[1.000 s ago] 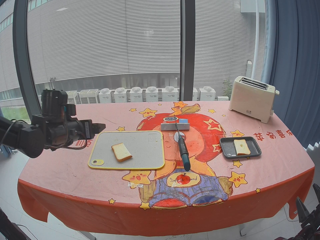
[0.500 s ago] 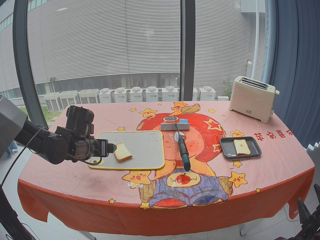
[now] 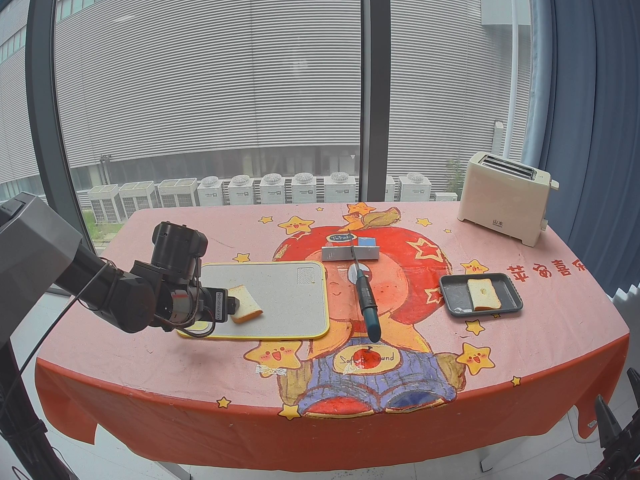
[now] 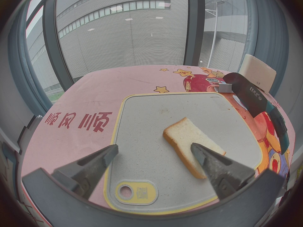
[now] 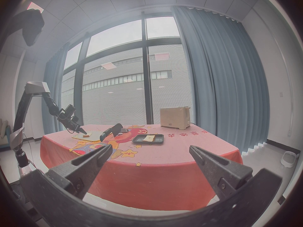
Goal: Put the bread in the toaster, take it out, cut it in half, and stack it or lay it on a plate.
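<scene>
A half slice of bread [image 3: 245,303] lies on the grey, yellow-rimmed cutting board [image 3: 293,295] at the table's left. My left gripper [image 3: 231,305] is low at the slice's left edge. In the left wrist view the left gripper [image 4: 154,150] is open, one finger [image 4: 217,167] over the near end of the bread [image 4: 186,137] and the other out over the board [image 4: 151,120]. Another half slice [image 3: 483,294] lies in the dark plate [image 3: 455,296] on the right. The cream toaster [image 3: 505,197] stands at the back right. My right gripper [image 5: 150,152] hangs open off the table's front right.
A blue-handled knife [image 3: 365,298] lies in the middle of the table, its blade resting on a small grey holder [image 3: 350,253]. The table's curved front edge drops away under the red cloth. Windows stand close behind the table.
My left arm has swung right and down, from beside the board's left edge to the bread's left end. The bread, knife and plate have not moved.
</scene>
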{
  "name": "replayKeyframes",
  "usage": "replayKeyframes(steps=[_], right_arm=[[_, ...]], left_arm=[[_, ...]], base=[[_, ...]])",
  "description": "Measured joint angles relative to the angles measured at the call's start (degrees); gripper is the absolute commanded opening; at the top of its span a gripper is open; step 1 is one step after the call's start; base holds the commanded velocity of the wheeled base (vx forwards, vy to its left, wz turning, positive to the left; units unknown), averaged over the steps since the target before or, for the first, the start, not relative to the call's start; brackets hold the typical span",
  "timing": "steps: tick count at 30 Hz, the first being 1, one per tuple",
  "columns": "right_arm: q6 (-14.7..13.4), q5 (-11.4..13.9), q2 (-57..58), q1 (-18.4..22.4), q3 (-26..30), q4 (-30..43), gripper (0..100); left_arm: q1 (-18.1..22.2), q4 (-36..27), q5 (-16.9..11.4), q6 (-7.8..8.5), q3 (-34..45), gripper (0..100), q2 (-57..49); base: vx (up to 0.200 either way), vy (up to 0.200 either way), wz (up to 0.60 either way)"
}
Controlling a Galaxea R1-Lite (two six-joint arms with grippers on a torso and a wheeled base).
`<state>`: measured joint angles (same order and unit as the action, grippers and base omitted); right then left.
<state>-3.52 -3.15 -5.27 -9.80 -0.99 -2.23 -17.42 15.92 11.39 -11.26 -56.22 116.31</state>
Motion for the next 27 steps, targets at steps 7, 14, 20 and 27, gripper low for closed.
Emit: replayKeyframes(steps=[7,14,20,27], right_arm=[[0.73,-0.77,0.00,-0.01,0.00,0.35,100],[0.85,-1.12,0.00,0.22,-0.02,0.57,100],[2.74,0.35,0.06,6.08,-0.02,1.17,100],[4.63,3.79,0.50,11.73,-0.02,1.88,100]], left_arm=[[-0.10,0.66,0.65,-0.12,0.18,0,1.58],[-0.11,0.57,0.35,-0.34,0.02,0,1.33],[-0.16,0.72,-0.85,-0.48,0.74,0,-1.43],[-0.11,1.37,-6.88,-2.12,2.56,0,-10.36]], base=[[0.000,0.000,0.00],[0.000,0.000,0.00],[0.000,0.000,0.00],[0.000,-0.029,0.00]])
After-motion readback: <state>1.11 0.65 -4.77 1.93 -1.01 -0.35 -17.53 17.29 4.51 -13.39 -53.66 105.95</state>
